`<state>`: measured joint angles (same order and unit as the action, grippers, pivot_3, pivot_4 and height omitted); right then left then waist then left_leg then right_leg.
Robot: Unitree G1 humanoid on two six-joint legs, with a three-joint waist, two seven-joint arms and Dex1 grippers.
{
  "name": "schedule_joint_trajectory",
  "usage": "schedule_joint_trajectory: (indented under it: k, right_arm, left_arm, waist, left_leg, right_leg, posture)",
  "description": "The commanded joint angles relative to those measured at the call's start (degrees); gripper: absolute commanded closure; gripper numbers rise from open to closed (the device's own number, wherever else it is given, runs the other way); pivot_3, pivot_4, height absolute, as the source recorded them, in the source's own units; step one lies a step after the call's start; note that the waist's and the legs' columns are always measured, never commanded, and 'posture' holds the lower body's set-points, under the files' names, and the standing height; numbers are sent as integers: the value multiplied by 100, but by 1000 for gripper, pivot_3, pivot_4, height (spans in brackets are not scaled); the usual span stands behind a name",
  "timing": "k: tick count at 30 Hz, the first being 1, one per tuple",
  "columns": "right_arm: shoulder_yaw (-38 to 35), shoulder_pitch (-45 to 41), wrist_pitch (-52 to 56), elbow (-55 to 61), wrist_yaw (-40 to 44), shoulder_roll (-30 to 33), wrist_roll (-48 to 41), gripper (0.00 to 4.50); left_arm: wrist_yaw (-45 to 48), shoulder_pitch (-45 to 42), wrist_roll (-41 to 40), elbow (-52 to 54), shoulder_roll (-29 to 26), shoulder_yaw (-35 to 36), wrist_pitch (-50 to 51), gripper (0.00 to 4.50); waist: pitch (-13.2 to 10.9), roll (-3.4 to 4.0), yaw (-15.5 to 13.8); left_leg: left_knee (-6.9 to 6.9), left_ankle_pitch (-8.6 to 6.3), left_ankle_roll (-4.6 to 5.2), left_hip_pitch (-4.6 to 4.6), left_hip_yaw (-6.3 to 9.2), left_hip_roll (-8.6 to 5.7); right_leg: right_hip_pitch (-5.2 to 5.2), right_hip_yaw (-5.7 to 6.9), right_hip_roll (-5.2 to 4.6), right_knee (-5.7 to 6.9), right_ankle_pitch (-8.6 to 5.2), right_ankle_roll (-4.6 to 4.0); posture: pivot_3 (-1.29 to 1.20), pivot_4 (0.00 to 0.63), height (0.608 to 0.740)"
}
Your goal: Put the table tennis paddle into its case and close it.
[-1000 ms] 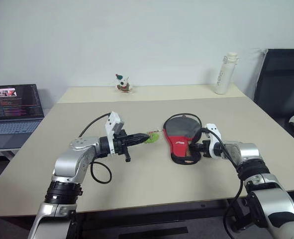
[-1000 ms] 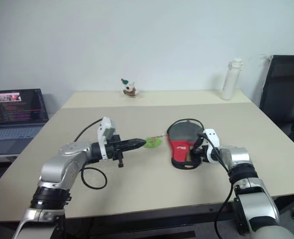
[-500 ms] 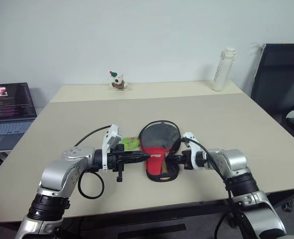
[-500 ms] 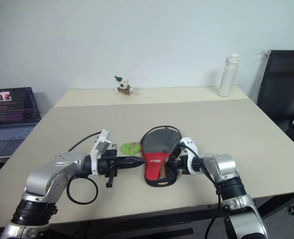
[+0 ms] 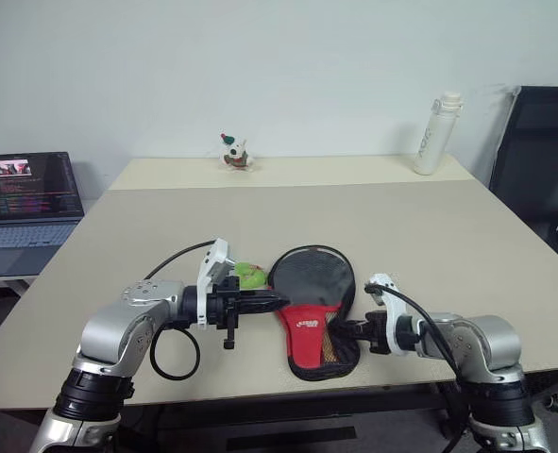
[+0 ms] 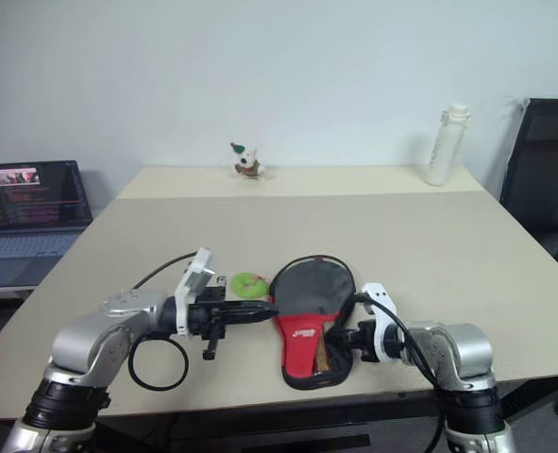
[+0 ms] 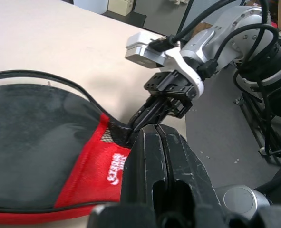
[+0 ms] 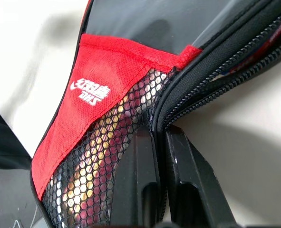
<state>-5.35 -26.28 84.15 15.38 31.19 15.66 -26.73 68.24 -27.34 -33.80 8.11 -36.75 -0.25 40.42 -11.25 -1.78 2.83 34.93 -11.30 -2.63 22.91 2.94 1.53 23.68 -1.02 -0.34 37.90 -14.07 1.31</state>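
While the case (image 5: pixel 314 311) lay near the table edge, right gripper (image 5: pixel 352 329) pinched its zipper edge, left gripper (image 5: pixel 277 302) clenched empty; zip looked partly open, paddle unseen

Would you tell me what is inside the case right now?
Through the case's mesh pocket something reddish shows in the right wrist view. Black fabric covers the round part; whatever lies under it is hidden.
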Motion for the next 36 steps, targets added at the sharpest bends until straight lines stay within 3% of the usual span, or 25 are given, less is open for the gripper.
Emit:
schedule_joint_trajectory:
  k: [1, 8, 15, 21, 29, 32, 36]
  right_arm:
    - [-156, 93, 221, 343, -86, 60, -227, 4484]
    - [-397, 329, 671, 866, -316, -300, -466, 4484]
    - [-389, 363, 520, 647, -584, -357, -326, 4484]
    - [-449, 324, 400, 619, -793, -241, -253, 2668]
    - [-601, 263, 319, 1882, -254, 1004, -789, 32]
    - [-638, -10, -159, 1960, 33, 1268, -962, 32]
    - [-188, -565, -1008, 1516, 138, 962, -950, 32]
  left_arm:
    - [81, -77, -37, -8, -39, -32, -131, 4500]
    - [76, -40, -55, -16, -70, -59, -182, 4500]
    - [208, -14, -7, -24, -175, -104, -278, 4500]
    - [234, 23, 53, -32, -257, -139, -400, 4500]
    - [107, 190, 40, 65, -270, -73, -430, 4500]
    - [-23, 203, 82, -7, -257, -30, -465, 4500]
    - [-594, -86, 343, -566, -120, 125, -586, 4500]
  waist:
    - [0, 0, -1]
    - [0, 0, -2]
    - [0, 0, -2]
    - [1, -1, -2]
    - [0, -2, -66]
    - [0, -2, -54]
    - [0, -2, -37]
  left_leg:
    - [0, 0, 0, 0, 0, 0]
    - [0, 0, 0, 1, 0, 1]
    - [0, 0, 0, 0, 0, 1]
    - [0, 0, 0, -2, 0, 1]
    - [2, -1, 0, 4, -1, -3]
    - [1, -1, 1, 2, -1, 1]
    - [2, -1, 1, -4, 0, 6]
  right_leg:
    - [0, 0, 0, 0, -1, -1]
    - [0, 0, 0, 0, -2, -4]
    - [0, 0, 0, 0, -5, -9]
    - [-1, 0, 0, 1, -6, -11]
    - [-2, 1, -4, -10, -6, -11]
    - [-1, 1, 1, -9, -7, -11]
    - [-2, 2, 6, -4, -6, -12]
  posture:
    - [0, 150, 740]
    - [0, 150, 740]
    - [0, 150, 740]
    - [0, 150, 740]
    - [0, 150, 740]
    - [0, 150, 740]
    - [0, 150, 740]
